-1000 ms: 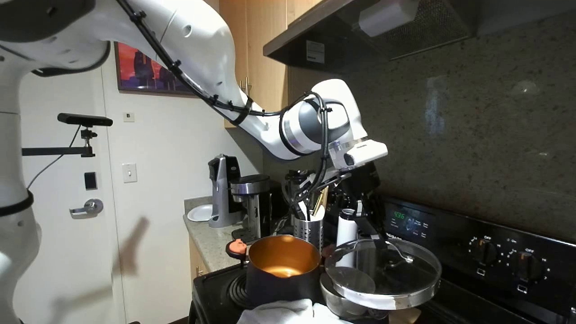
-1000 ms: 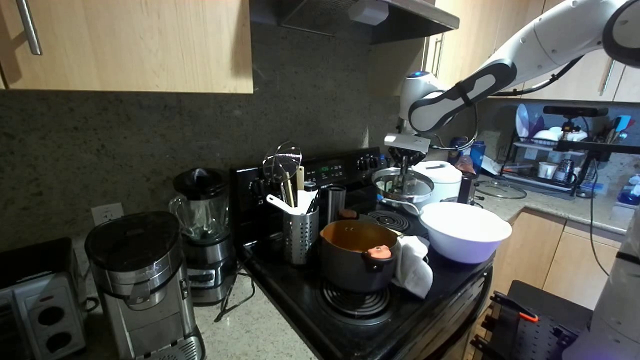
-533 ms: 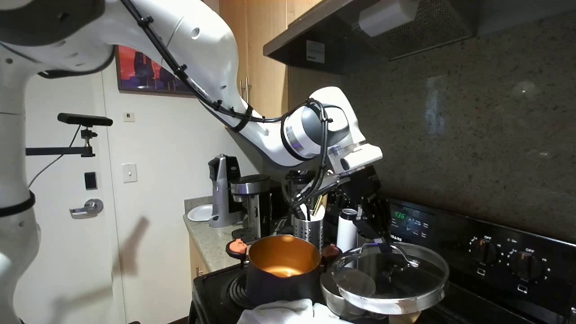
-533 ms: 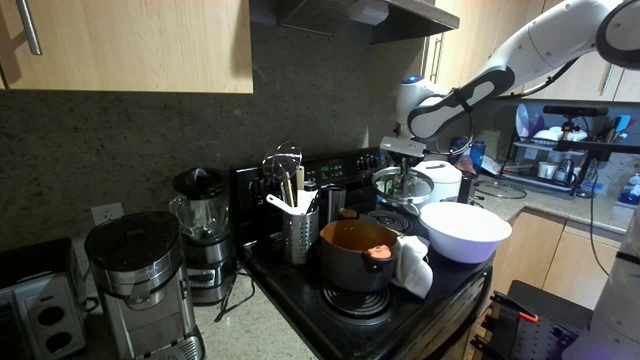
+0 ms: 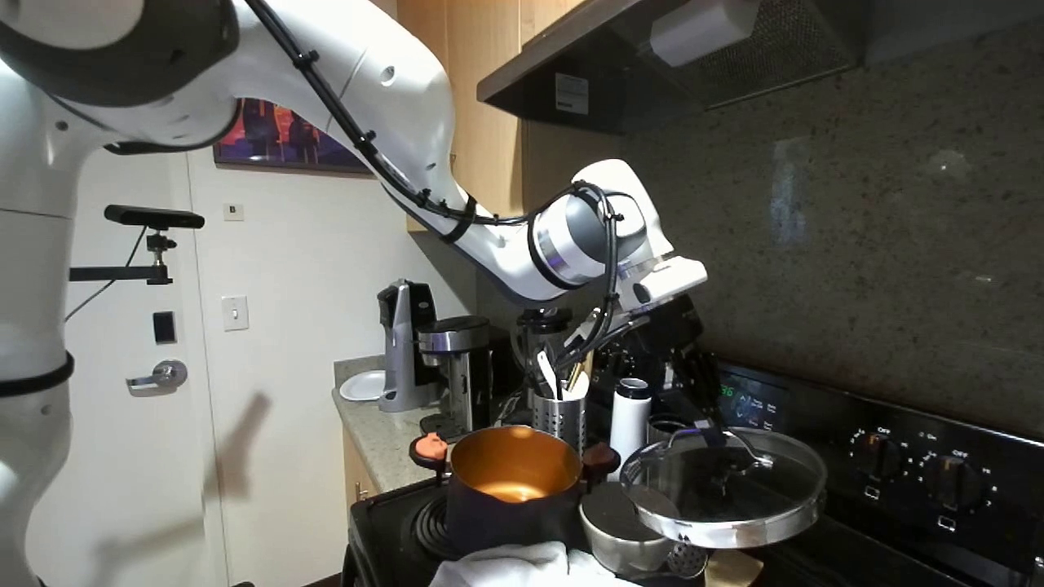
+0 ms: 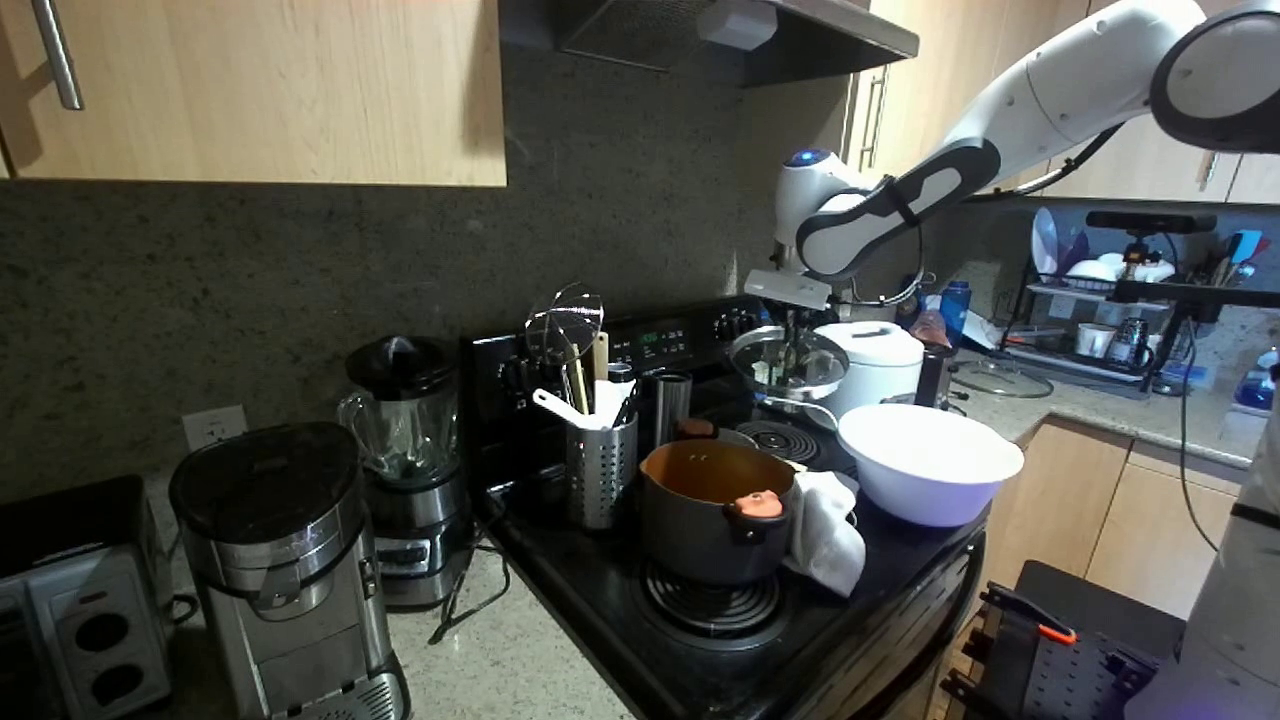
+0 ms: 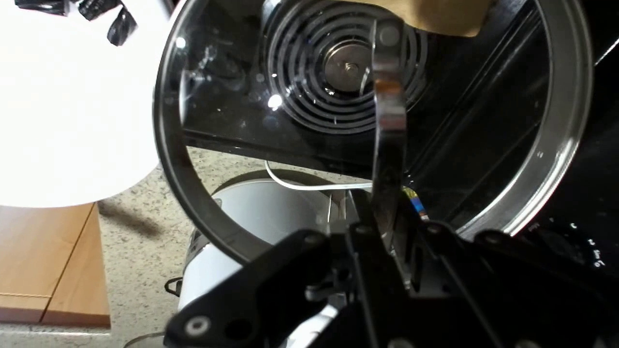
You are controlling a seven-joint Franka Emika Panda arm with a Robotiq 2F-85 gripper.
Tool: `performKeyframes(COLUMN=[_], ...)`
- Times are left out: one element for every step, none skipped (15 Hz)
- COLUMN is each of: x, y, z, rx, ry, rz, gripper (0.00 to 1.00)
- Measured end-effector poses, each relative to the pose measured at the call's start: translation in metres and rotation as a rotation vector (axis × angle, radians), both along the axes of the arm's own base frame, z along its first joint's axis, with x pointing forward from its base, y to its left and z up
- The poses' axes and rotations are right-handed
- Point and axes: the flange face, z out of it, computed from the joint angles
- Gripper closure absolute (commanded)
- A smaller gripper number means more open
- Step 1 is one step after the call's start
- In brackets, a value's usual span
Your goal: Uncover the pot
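Observation:
The pot (image 5: 515, 522) stands uncovered on a front burner, dark outside with a bright orange inside and orange-topped side handles; it also shows in an exterior view (image 6: 705, 540). The round glass lid (image 5: 722, 534) with a steel rim is in the air beside the pot, slightly tilted, above the back of the stove. My gripper (image 5: 711, 425) is shut on the lid's arched metal handle. In the wrist view, the fingers (image 7: 384, 212) sit on both sides of the handle strap, and a coil burner shows through the lid glass (image 7: 232, 111). The pot is out of the wrist view.
A steel bowl (image 5: 621, 546) stands between the pot and the lid. A white cloth (image 6: 828, 535) lies against the pot. A large white bowl (image 6: 930, 465), white cooker (image 6: 875, 365), utensil canister (image 6: 602, 475) and white bottle (image 5: 630, 420) stand nearby. The stove's control panel (image 5: 913, 473) rises behind.
The lid, held throughout, has moved farther from the pot, rightward in an exterior view, dipping and then rising slightly. The arm has shifted with it. The pot has not moved.

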Motion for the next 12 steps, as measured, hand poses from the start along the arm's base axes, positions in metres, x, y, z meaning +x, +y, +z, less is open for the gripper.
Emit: performKeyframes(x=[0.003, 0.005, 0.007, 0.009, 0.010, 0.010, 0.009, 0.007, 0.005, 0.003, 0.002, 0.002], y=[0.002, 0.005, 0.007, 0.007, 0.007, 0.005, 0.001, -0.005, -0.011, -0.016, -0.019, -0.020], z=[0.004, 0.008, 0.011, 0.014, 0.017, 0.018, 0.020, 0.020, 0.021, 0.021, 0.021, 0.022], rx=[-0.005, -0.009, -0.014, -0.019, -0.024, -0.028, -0.033, -0.038, -0.042, -0.045, -0.046, -0.046], ry=[-0.003, -0.004, -0.005, -0.004, -0.001, 0.002, 0.008, 0.014, 0.023, 0.028, 0.029, 0.029], rz=[0.016, 0.033, 0.049, 0.065, 0.080, 0.091, 0.100, 0.105, 0.108, 0.108, 0.104, 0.102], gripper=[0.94, 0.94, 0.94, 0.95, 0.95, 0.95, 0.95, 0.85, 0.85, 0.85, 0.85, 0.85])
